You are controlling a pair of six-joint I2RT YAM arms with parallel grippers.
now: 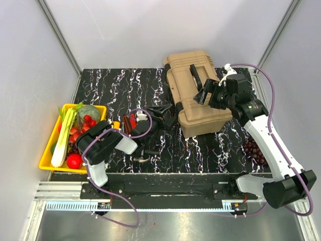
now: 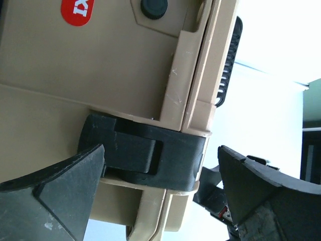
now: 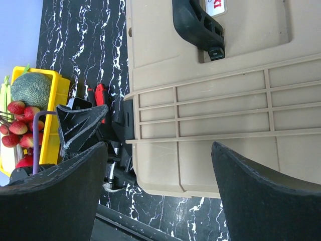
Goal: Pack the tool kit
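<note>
Top external view has the tan toolbox [image 1: 198, 100] lying shut on the right half of the table [image 1: 120, 85], red-handled tools [image 1: 131, 122] loose to its left, so I'd judge unlatching is in hand. Only the left wrist view shows the black latch [image 2: 145, 155] framed by the wide-apart left pincer [image 2: 160, 150], which must next hook its edge; the right pincer [image 3: 158, 148], also apart, hovers over the lid [image 3: 210, 115].

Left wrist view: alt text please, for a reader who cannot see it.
The left tool, open, has a finger on either side of a black latch on the tan toolbox, seen close up. A red sticker and black knob show higher up.
</note>
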